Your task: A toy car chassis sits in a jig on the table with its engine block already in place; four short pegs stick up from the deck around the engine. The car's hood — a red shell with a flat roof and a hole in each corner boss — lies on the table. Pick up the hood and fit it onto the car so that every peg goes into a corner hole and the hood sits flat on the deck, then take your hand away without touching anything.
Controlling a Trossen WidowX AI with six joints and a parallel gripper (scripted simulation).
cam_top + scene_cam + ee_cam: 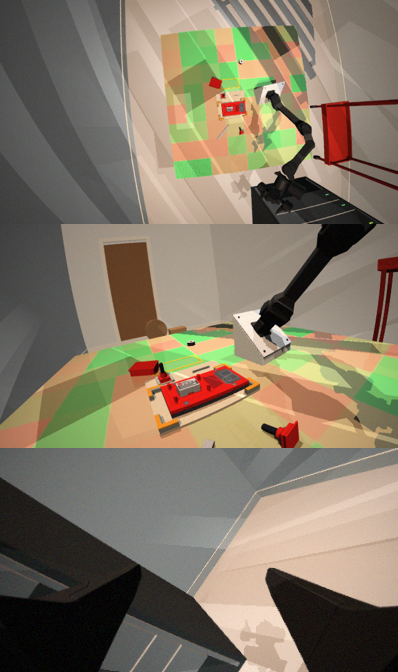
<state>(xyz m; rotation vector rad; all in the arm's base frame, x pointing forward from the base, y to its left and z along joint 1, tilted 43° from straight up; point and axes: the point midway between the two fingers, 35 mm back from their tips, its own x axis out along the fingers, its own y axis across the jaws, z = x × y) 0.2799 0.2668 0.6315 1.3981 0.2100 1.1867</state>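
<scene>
The hood point(215, 83) point(143, 368), a red shell, lies flat roof up on the table, beside the yellow outline. The red chassis point(224, 386) sits in the jig point(231, 93) point(211, 408), between orange corner blocks. The grey engine block point(229, 109) point(188, 387) stands on its deck, with several short red pegs around it. The hood's corner holes cannot be made out. My gripper point(269, 200) point(204, 571) is open and empty, out beyond the table edge beside the dark cabinet, far from hood and car. The exterior view does not show it.
My arm rises from a white wedge mount point(264, 99) point(249, 340). A red piece with a black handle point(222, 96) point(163, 376) stands by the jig's corner; another point(241, 131) point(289, 435) lies nearby. A grey bar point(222, 132) and small ring point(240, 61) point(191, 343) also lie there.
</scene>
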